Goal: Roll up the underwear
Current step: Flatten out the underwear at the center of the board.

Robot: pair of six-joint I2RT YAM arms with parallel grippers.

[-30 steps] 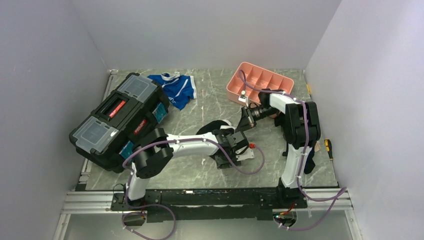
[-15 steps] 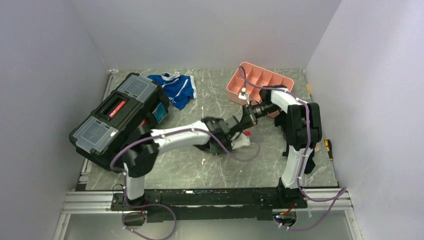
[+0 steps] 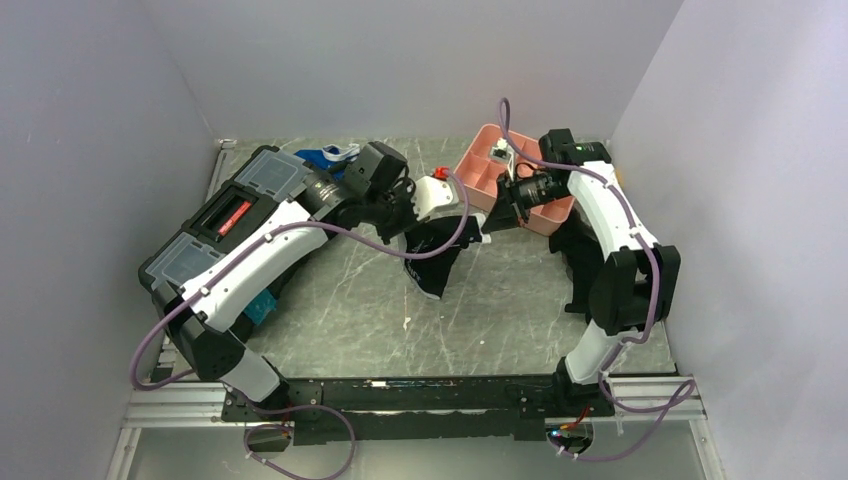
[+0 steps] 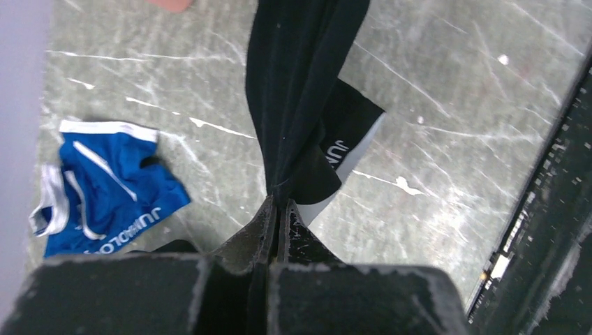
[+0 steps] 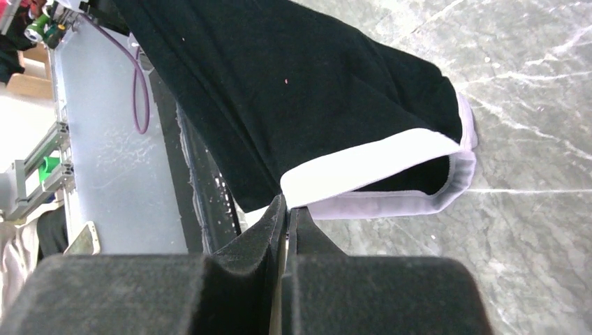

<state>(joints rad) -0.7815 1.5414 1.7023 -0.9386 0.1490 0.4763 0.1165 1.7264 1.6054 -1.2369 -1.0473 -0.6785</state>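
Underwear (image 3: 432, 258) hangs over the marbled desk (image 3: 350, 320), mid-centre, strung between both arms. L pincer (image 4: 278, 204) clamped on limp black cloth; R pincer (image 5: 286, 209) nipping its smooth white band. Boxy black toolbox (image 3: 215, 235) at left, pink tray (image 3: 466, 178) w/ compartments behind R arm, blue briefs (image 4: 105, 188) crumpled by toolbox.

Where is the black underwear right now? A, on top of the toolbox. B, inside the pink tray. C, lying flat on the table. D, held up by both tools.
D: the left tool and right tool are each shut on the black underwear, which hangs between them.
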